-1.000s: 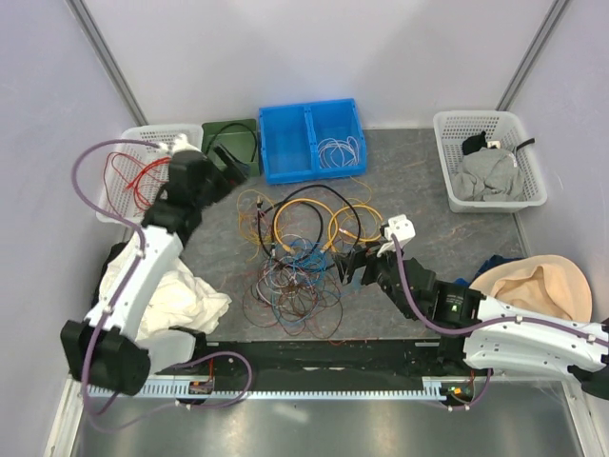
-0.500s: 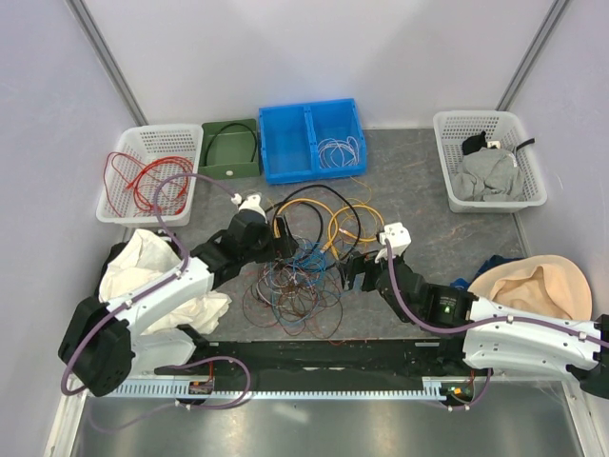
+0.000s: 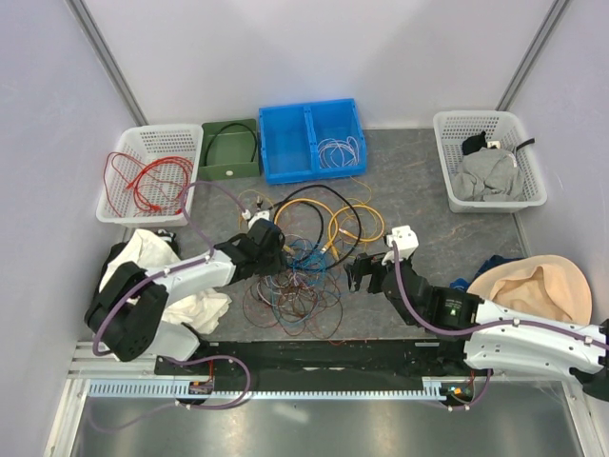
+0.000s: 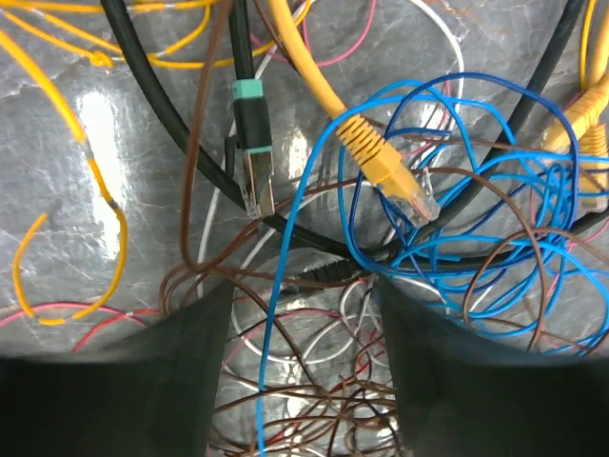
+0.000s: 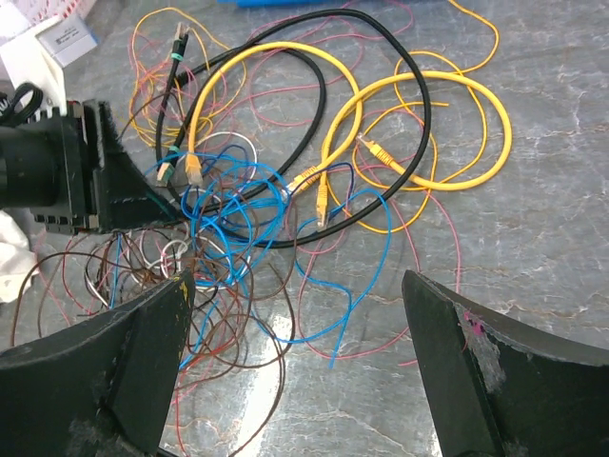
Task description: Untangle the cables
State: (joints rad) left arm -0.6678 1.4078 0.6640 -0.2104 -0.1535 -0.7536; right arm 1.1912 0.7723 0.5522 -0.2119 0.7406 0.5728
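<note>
Centrally, cables: knotted heap of thin yellow, black, blue and brown wires [image 3: 303,255] is lying mid-table between both arms.
Left gripper [image 4: 303,286]: standing half spread, straddling loose strands at the heap's left edge.
Right gripper [image 5: 297,281]: gaping wide, holding nothing, hovering at the near-right edge.
Open room: bare grey tabletop [image 3: 419,195] is stretching rightwards.

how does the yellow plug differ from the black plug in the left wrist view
The yellow plug has a yellow boot; the black plug has a black boot with a teal band. The yellow plug slants down to the right; the black plug points straight down. The yellow plug ends in a clear tip, the black one in a silver metal tip, and each sits on the end of a thick cable in the tangle.
</note>
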